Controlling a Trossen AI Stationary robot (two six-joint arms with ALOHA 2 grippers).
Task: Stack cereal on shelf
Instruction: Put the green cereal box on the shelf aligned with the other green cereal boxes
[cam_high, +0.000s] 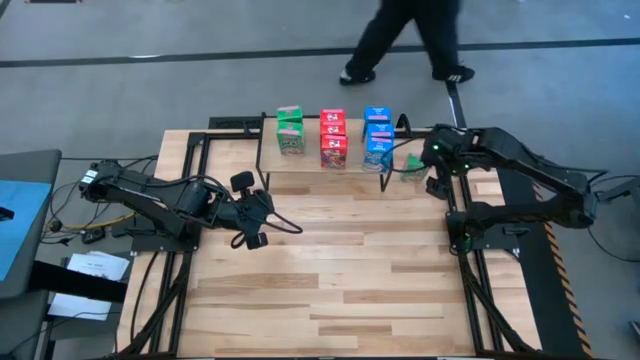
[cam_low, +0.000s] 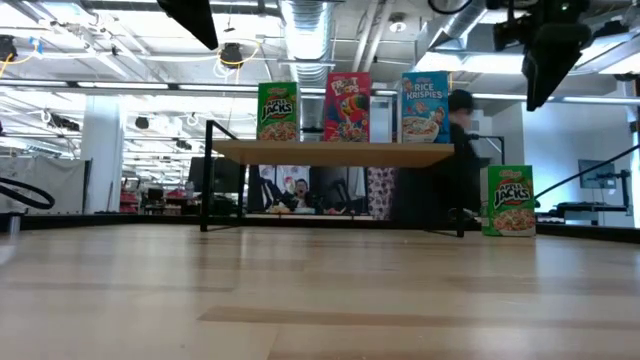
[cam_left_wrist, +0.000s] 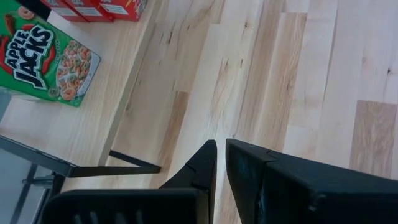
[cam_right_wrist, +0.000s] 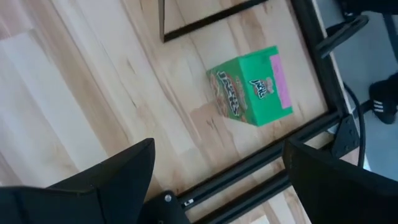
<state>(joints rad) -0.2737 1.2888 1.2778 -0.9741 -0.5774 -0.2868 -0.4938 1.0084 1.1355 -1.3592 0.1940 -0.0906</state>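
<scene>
Printed card boxes line the pale wood shelf (cam_high: 330, 175).
My right gripper (cam_right_wrist: 217, 177), jaws apart, hangs above a green box (cam_right_wrist: 252, 87); my left gripper (cam_left_wrist: 221, 163) waits, jaws together.

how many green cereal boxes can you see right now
3 for sure: two green boxes stand at the left end of the shelf, the other green box on the tabletop just beyond the shelf's right end. More may sit hidden behind the shelf ones.
</scene>
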